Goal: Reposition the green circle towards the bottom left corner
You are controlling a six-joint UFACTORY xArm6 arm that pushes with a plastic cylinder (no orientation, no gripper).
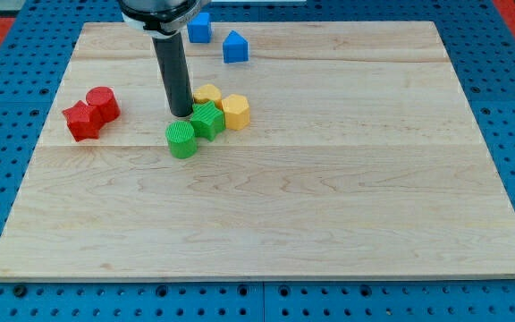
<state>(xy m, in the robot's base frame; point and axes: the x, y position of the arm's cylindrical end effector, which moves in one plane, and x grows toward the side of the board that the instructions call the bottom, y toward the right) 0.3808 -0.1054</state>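
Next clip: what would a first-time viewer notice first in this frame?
The dark rod dominates, coming down from the view's top with my tip just above the green circle, at the upper left of a tight cluster with the green star and two yellow blocks. Two red blocks sit together near the board's left edge, and two blue blocks lie at the view's top.

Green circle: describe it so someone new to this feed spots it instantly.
On the wooden board, look left of centre, where my tip comes down beside a cluster of green and yellow blocks. The green circle is the cluster's lowest, leftmost piece. It is a round ribbed cylinder, unlike the angular green block touching its upper right.
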